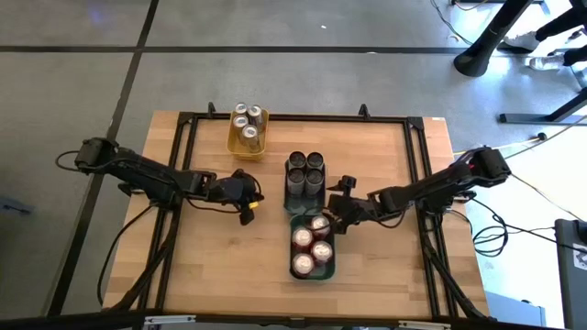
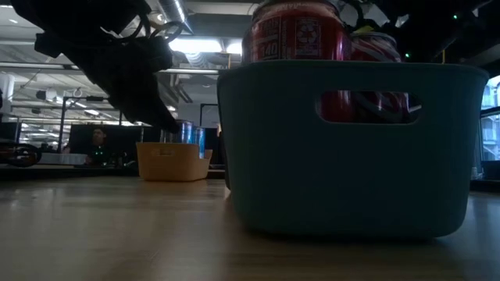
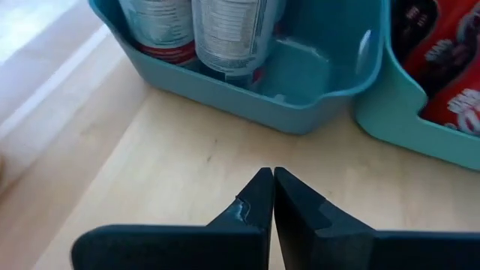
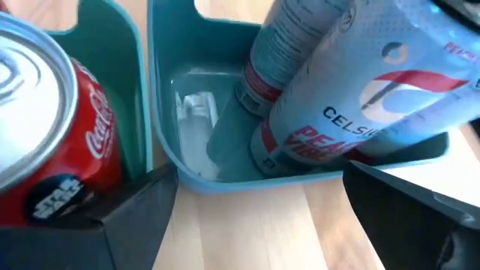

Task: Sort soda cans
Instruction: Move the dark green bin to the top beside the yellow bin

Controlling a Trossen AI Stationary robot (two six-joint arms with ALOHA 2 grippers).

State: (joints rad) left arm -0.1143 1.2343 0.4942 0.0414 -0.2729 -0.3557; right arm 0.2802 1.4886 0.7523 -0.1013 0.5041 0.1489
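Cans stand upright throughout, long axes vertical and tops up, grouped in three trays on the wooden desk (image 1: pixel 202 266). Farthest left, the yellow tray (image 1: pixel 248 142) near the desk's far edge holds four silver-topped cans (image 1: pixel 248 120). The left arm reaches in low from the left edge, its left end effector (image 1: pixel 249 194) above bare wood just left of the middle tray, fingers (image 3: pixel 259 196) pressed together and holding nothing. At centre, a teal tray (image 1: pixel 304 197) carries four dark cans (image 1: pixel 305 169), and touching it on the near side another teal tray (image 1: pixel 313 270) carries four red cans (image 1: pixel 312 246). The right arm stretches in from the right edge, the right end effector (image 1: pixel 337 203) spread wide beside both teal trays, empty.
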